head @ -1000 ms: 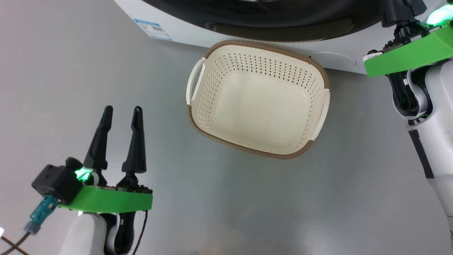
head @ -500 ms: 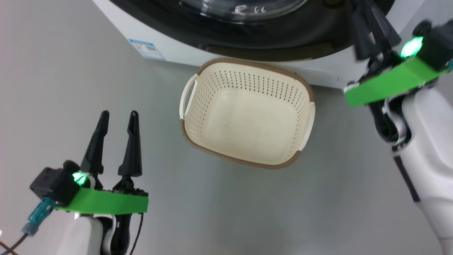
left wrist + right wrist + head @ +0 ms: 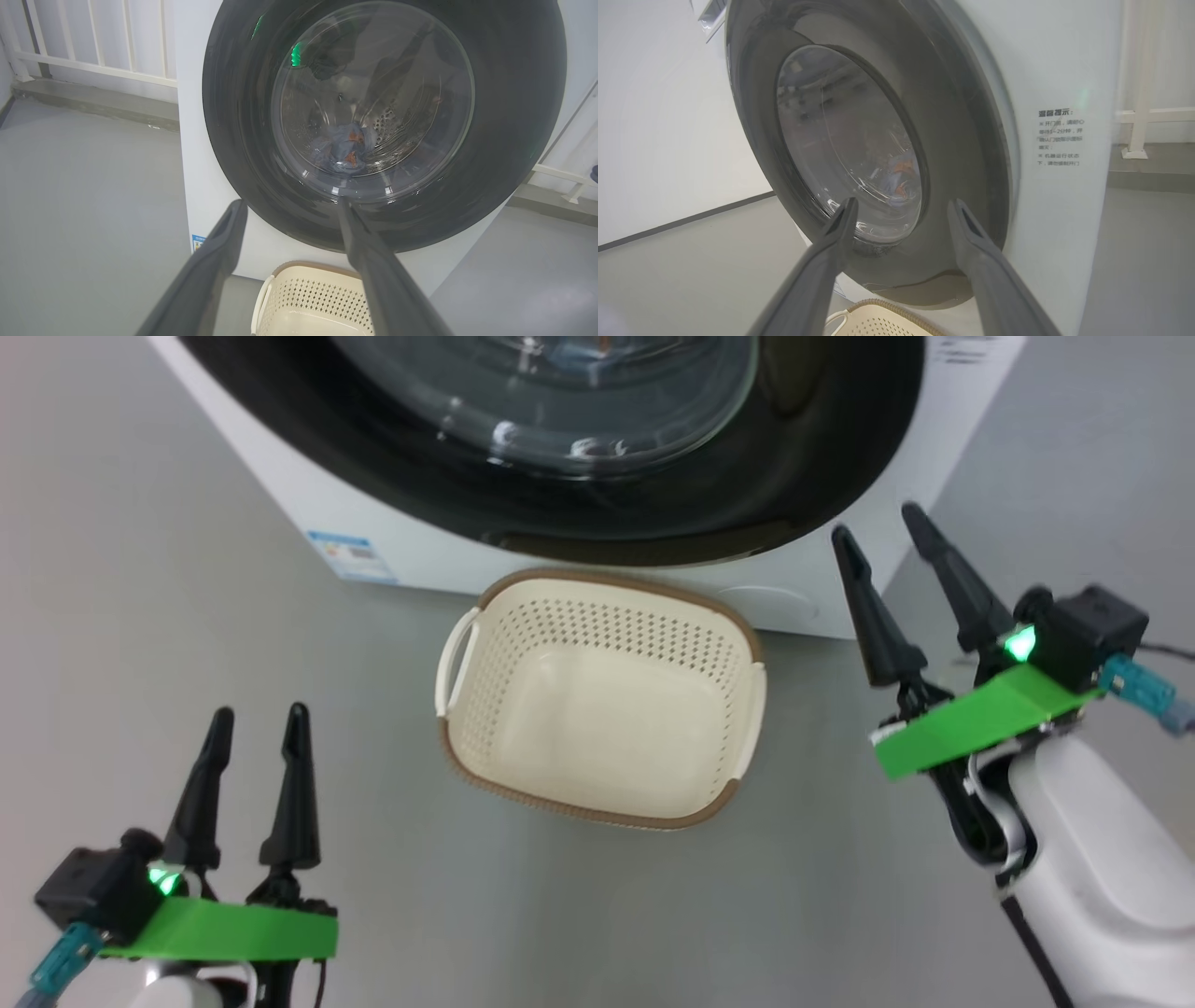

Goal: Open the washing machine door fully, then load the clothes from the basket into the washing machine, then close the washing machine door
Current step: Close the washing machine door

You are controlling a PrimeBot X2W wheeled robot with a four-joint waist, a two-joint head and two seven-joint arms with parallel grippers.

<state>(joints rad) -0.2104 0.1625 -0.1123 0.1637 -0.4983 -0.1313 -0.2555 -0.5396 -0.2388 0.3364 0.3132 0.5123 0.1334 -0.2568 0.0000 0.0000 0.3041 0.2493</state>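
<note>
Since the earlier frame the head camera has tilted up, so more of the washing machine door (image 3: 822, 457) fills the top of the head view. The right end effector (image 3: 874, 521) has also changed. It was pinched together high at the upper right by the door's edge, and now sits at the right middle of the frame with its fingers spread, gripping nothing.

The left end effector (image 3: 260, 711) rests at the lower left above the grey floor (image 3: 187, 616), also spread and empty.

The basket (image 3: 597, 581) stands at the centre of the frame, just below the white front of the washing machine (image 3: 429, 565), and nothing lies in it. In the left wrist view the clothes (image 3: 345, 149) show as a blue bundle with orange marks low in the drum, seen through the door glass.

The door appears to lie flush against the machine's front, so the closing step looks finished and the whole task seems at its end. I cannot tell from these views whether the latch has caught. The next move calls for little. A light push on the black ring would confirm the catch, and then both arms can draw clear of the machine.
</note>
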